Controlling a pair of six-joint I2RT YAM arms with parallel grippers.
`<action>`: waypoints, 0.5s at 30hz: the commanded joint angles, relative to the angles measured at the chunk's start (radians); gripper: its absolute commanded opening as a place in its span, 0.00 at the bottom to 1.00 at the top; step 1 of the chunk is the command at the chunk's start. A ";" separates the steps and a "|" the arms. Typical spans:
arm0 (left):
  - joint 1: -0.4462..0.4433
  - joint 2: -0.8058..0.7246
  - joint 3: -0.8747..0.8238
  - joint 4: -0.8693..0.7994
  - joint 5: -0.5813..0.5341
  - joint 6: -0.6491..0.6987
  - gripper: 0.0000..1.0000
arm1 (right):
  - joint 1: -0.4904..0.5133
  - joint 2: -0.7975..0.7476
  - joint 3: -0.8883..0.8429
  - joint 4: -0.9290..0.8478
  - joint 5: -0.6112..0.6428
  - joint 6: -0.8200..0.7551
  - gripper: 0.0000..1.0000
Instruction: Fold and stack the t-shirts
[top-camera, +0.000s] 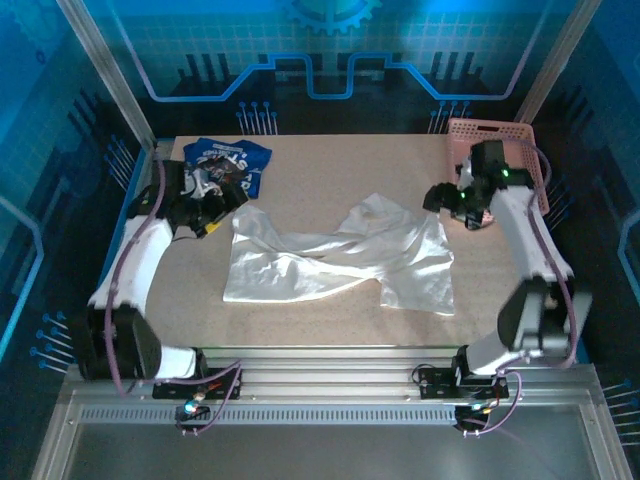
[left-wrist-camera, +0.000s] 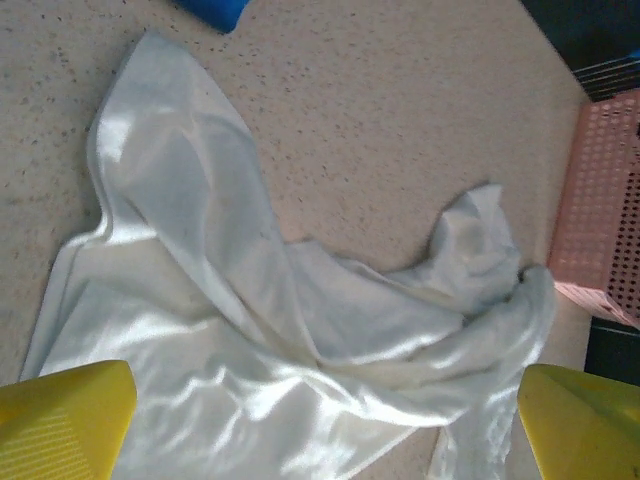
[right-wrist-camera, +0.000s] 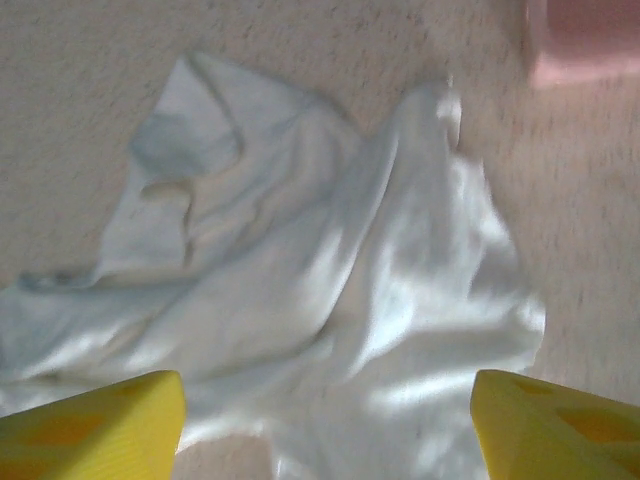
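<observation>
Two spread grippers, the left gripper (left-wrist-camera: 325, 430) and right gripper (right-wrist-camera: 330, 425), hover beside the crumpled white t-shirt (top-camera: 335, 262): light, limp, likely slippery; pinch its hem corners.

Speckled table (top-camera: 330, 165) bears white shirt (top-camera: 330, 262), blue shirt (top-camera: 243, 157), basket (top-camera: 500, 135).

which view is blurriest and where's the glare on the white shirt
Right wrist view is softest, the white shirt smeared and pale; left wrist view is sharp, with sheen on its lower folds; top view has a blue cast around the table.
</observation>
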 joint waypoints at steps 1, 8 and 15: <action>0.009 -0.164 -0.125 -0.192 0.001 -0.030 0.99 | 0.006 -0.184 -0.212 -0.126 -0.081 0.119 0.75; -0.038 -0.248 -0.299 -0.318 -0.015 -0.079 0.97 | 0.018 -0.326 -0.551 -0.101 -0.108 0.234 0.73; -0.093 -0.071 -0.309 -0.363 -0.152 -0.136 0.86 | 0.017 -0.279 -0.678 -0.034 -0.076 0.270 0.71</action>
